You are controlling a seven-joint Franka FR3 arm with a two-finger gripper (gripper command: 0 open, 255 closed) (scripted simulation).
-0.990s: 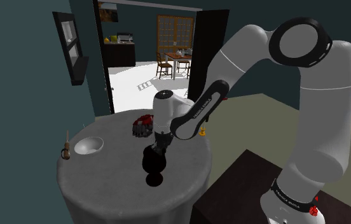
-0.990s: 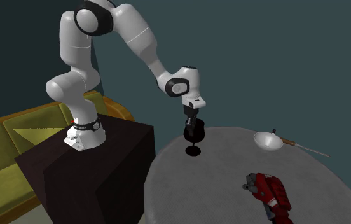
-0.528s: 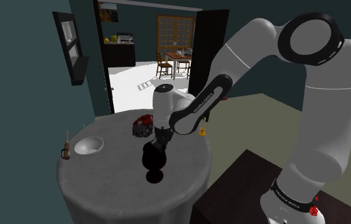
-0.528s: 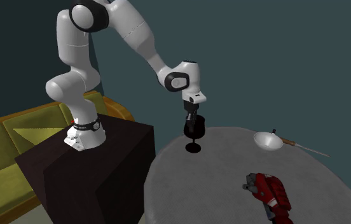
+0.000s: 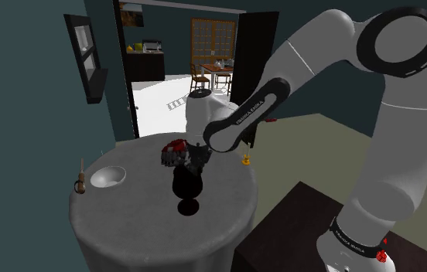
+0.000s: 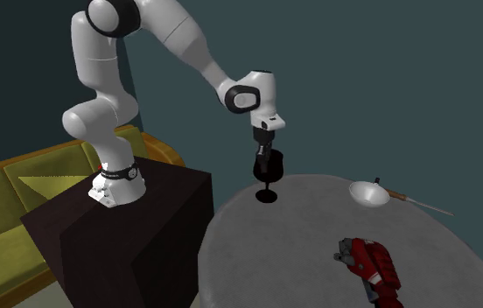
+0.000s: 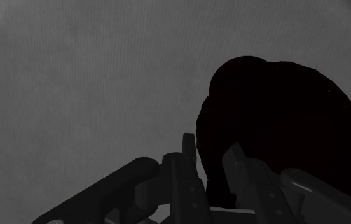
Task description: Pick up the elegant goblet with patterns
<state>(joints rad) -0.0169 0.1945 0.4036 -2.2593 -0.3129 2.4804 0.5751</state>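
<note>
Your pincer (image 5: 196, 160) is clenched on the goblet (image 5: 188, 185). In the wrist view its black fingers (image 7: 188, 153) pinch the cup's wall near the rim, one finger seen against the table and the other against the cup. The goblet renders solid black and hangs upright under the hand, over the side of the round grey table (image 5: 127, 212) nearest the dark stand (image 5: 305, 224). On that table you also have a white bowl (image 5: 106, 177) toward the shoulder view's left, with a thin brown-handled tool (image 5: 81, 181) just beside it. A red and black object (image 5: 175, 151) lies behind the goblet, and a small yellow thing (image 5: 245, 160) sits at the table's edge near the arm. Around you the walls are dark teal. A doorway (image 5: 181, 69) opens onto a bright room with a dining table and chairs (image 5: 216, 77). In the second exterior view a yellow-green sofa (image 6: 21, 201) stands behind the stand. Compared with a second ago, the goblet's foot sits higher in both outside views and the arm's upper joints have risen with it. The bowl, the tool and the red and black object lie where they were.
</note>
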